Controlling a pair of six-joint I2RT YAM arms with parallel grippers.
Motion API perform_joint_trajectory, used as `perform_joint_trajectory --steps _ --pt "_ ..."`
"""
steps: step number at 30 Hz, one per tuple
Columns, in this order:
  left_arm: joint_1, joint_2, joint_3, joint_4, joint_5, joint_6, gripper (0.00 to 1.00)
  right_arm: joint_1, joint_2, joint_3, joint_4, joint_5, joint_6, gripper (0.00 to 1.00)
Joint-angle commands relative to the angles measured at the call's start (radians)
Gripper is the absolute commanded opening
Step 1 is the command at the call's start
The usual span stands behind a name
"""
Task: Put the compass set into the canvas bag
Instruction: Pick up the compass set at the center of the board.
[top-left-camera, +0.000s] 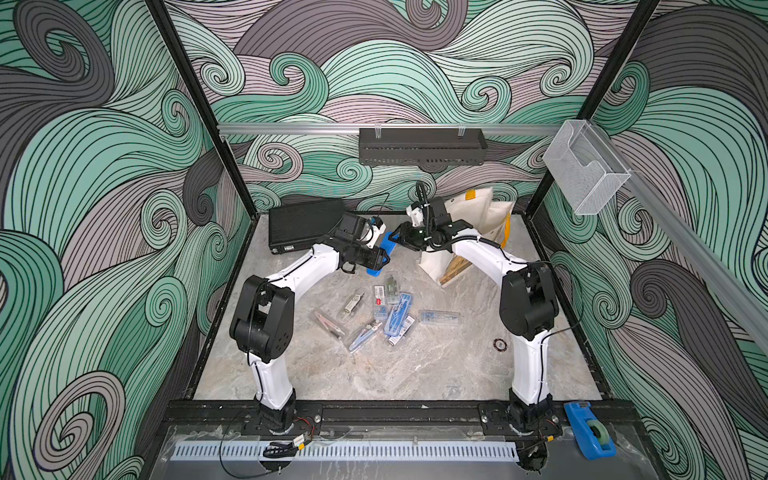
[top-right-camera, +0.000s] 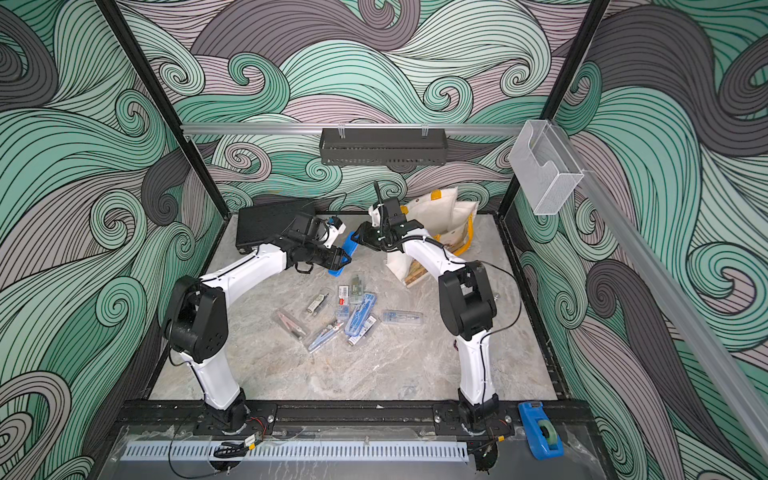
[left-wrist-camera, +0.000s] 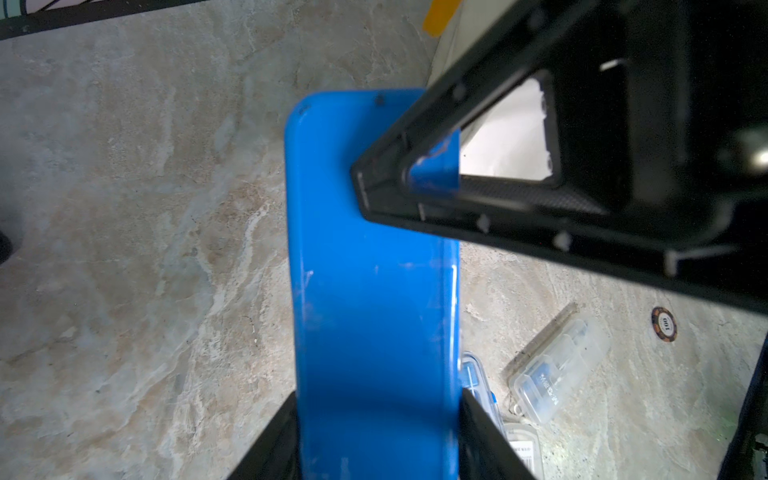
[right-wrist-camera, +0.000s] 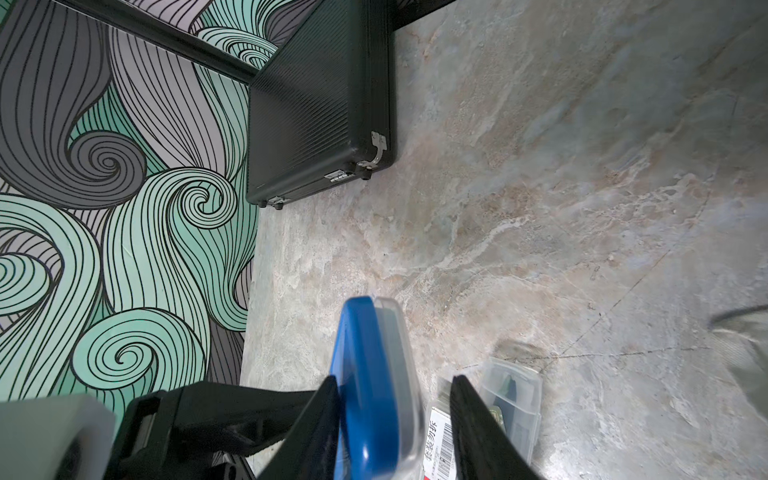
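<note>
The compass set (top-left-camera: 390, 245) (top-right-camera: 351, 245) is a blue case with a clear lid, held tilted above the table between both arms. My left gripper (top-left-camera: 384, 259) (left-wrist-camera: 378, 401) is shut across the width of the case (left-wrist-camera: 374, 291). My right gripper (top-left-camera: 397, 237) (right-wrist-camera: 394, 378) straddles the case's other end (right-wrist-camera: 370, 374). One finger touches the blue back, and a gap stays between the other finger and the clear lid, so it is open. The canvas bag (top-left-camera: 478, 216) (top-right-camera: 440, 216), off-white with yellow straps, stands at the back right behind the right arm.
A black briefcase (top-left-camera: 303, 224) (right-wrist-camera: 320, 104) lies at the back left. Several clear cases with compasses (top-left-camera: 390, 311) are scattered mid-table. A poker chip (top-left-camera: 500, 345) lies near the right arm's base. A blue tape dispenser (top-left-camera: 590, 432) sits on the front rail.
</note>
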Motion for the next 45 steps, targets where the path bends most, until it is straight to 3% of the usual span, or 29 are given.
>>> perform_joint_trajectory --steps 1,21,29,35,39,45 --pt "0.005 -0.032 0.002 0.030 0.034 -0.009 0.53 0.002 0.006 0.019 0.057 -0.020 0.032 0.41" --pt "0.009 -0.036 -0.009 0.037 0.036 -0.011 0.52 0.002 0.018 -0.002 0.123 -0.040 0.066 0.16" --pt "0.016 -0.035 -0.015 0.046 0.050 -0.015 0.55 0.020 -0.003 0.004 0.080 0.003 -0.006 0.11" --pt "0.021 -0.054 -0.045 0.090 0.086 -0.032 0.69 0.035 -0.039 0.006 0.049 0.045 -0.069 0.08" --pt "0.030 -0.093 -0.075 0.126 0.088 -0.049 0.97 0.036 -0.067 0.010 0.032 0.078 -0.100 0.08" --pt "0.039 -0.218 -0.180 0.240 0.087 -0.105 0.99 0.033 -0.105 0.049 -0.019 0.133 -0.154 0.08"
